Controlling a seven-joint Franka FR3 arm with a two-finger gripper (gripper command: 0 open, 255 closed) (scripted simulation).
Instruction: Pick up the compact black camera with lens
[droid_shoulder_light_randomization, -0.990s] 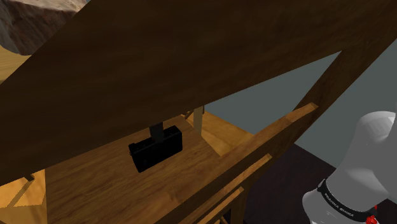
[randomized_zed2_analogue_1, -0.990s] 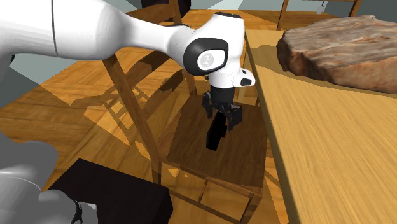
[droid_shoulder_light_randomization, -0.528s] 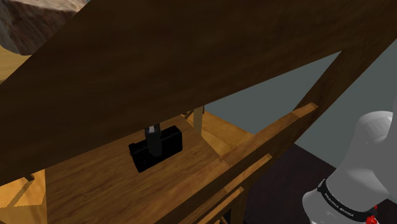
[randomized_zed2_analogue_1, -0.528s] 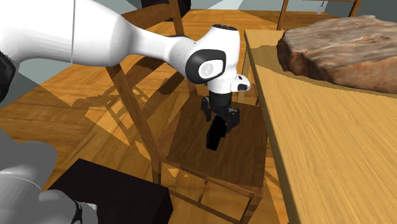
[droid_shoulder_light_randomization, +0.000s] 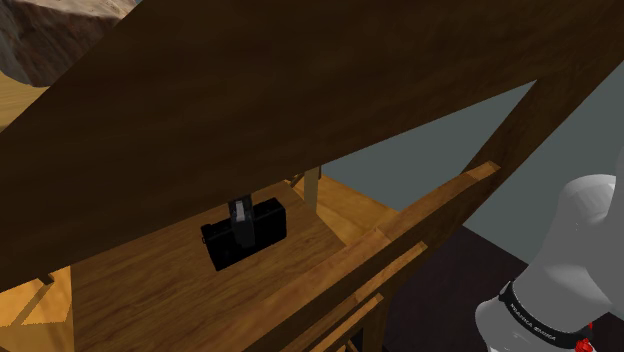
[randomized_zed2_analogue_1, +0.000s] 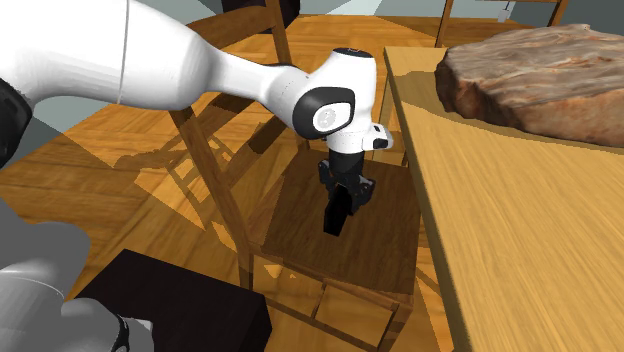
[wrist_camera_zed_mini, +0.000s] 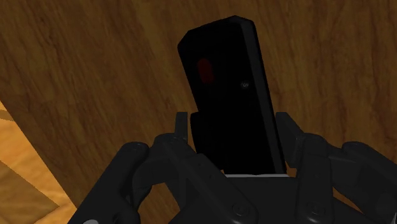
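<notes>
shoulder view: the compact black camera (droid_shoulder_light_randomization: 262, 228) sits at centre frame on the wooden chair seat (droid_shoulder_light_randomization: 150, 285), seen below the dark slanted back rail of the chair (droid_shoulder_light_randomization: 250, 90). 1 black finger of the gripper (droid_shoulder_light_randomization: 240, 222) crosses the camera's near face. 1 s ago its tip stood at the camera's top edge; now it reaches well down the body. the camera has not shifted.

second exterior view: the white arm (randomized_zed2_analogue_1: 200, 60) comes in from the upper left, and its wrist is lower than 1 s ago. the gripper (randomized_zed2_analogue_1: 346, 200) now overlaps the top of the camera (randomized_zed2_analogue_1: 337, 220), which stands on its long side, seen end-on, at mid frame on the chair seat (randomized_zed2_analogue_1: 385, 245). the table (randomized_zed2_analogue_1: 500, 230) runs down the right side, with a rough brown slab (randomized_zed2_analogue_1: 540, 70) at upper right.

wrist view: the camera (wrist_camera_zed_mini: 222, 76) fills the centre, a small red mark (wrist_camera_zed_mini: 204, 69) on its upper face. the gripper (wrist_camera_zed_mini: 232, 124) straddles its lower half, with 2 fingers (wrist_camera_zed_mini: 182, 127) spread, 1 on each side. they look close against the body, but black on black hides any contact, so i read the jaws as not yet closed.

judgement: the descent looks about finished and the camera is bracketed. closing the fingers seems the next step, then the lift. the thin body could tip if 1 finger lands first.
</notes>
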